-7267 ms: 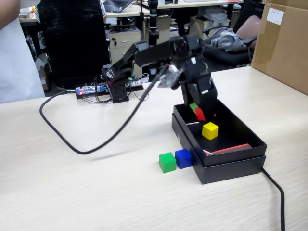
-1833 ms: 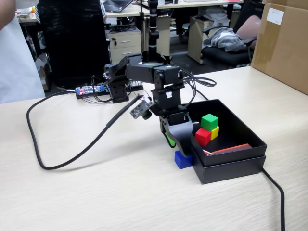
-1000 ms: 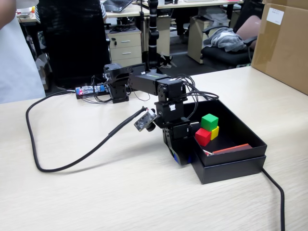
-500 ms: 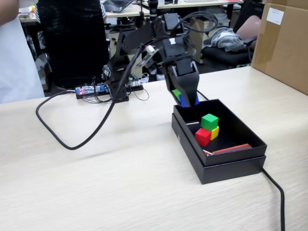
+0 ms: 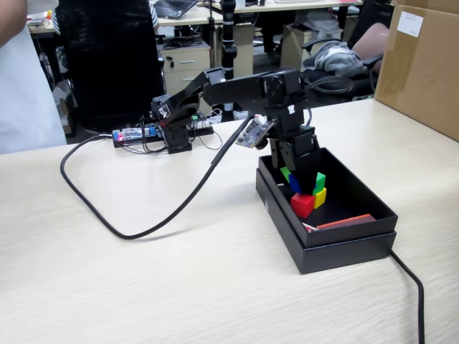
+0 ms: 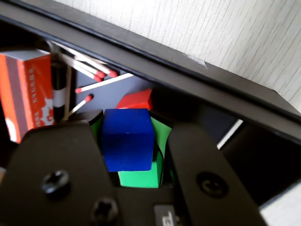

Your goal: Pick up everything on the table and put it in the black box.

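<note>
Hand: my hand [image 6: 128, 155] is clamped on the blue cube [image 6: 127, 139], one jaw against each side, as the wrist view shows; in the fixed view the hand [image 5: 300, 180] hangs inside the black box [image 5: 373, 215].
Blue cube: held just above the pile, and from the side [image 5: 295, 183] it looks level.
Beside the blue cube: the green cube [image 6: 141, 175] sits next to it, on top of the yellow one.
Below the hand: the red cube [image 6: 136, 100] lies under the blue one; in the fixed view it [image 5: 302, 204] touches the yellow cube [image 5: 319, 196].
Other contents: a matchbox [image 6: 23, 92] and loose matches [image 6: 96, 84] lie to one side of my hand in the wrist view.
Worktop: I see no cube left on the worktop [image 5: 143, 279], so I judge this the last one.
Step in hand: letting the blue cube go inside the box.
How to do it well: if I release here, it should land on the red cube, beside the green one, and stay there, and the walls should keep it in. Better, I think, to come low, then part the jaws slowly and lift straight up clear of the rim.
</note>
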Robot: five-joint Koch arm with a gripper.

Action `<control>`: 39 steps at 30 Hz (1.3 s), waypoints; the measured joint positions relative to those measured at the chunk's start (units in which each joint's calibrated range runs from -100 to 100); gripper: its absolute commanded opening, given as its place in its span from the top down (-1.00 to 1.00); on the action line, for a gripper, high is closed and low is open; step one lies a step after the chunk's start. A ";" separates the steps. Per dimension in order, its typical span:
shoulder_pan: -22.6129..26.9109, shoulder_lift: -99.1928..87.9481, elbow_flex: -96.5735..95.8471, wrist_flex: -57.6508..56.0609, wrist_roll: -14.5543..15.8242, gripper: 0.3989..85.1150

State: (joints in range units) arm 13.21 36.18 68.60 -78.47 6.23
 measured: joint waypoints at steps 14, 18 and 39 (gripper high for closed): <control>-0.29 -19.55 -7.94 0.08 0.68 -0.09; -1.95 -38.83 -13.51 0.08 0.63 -0.09; -13.77 -127.12 -113.01 31.59 -4.98 -0.22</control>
State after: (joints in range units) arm -0.56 -90.94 -44.41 -46.88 1.25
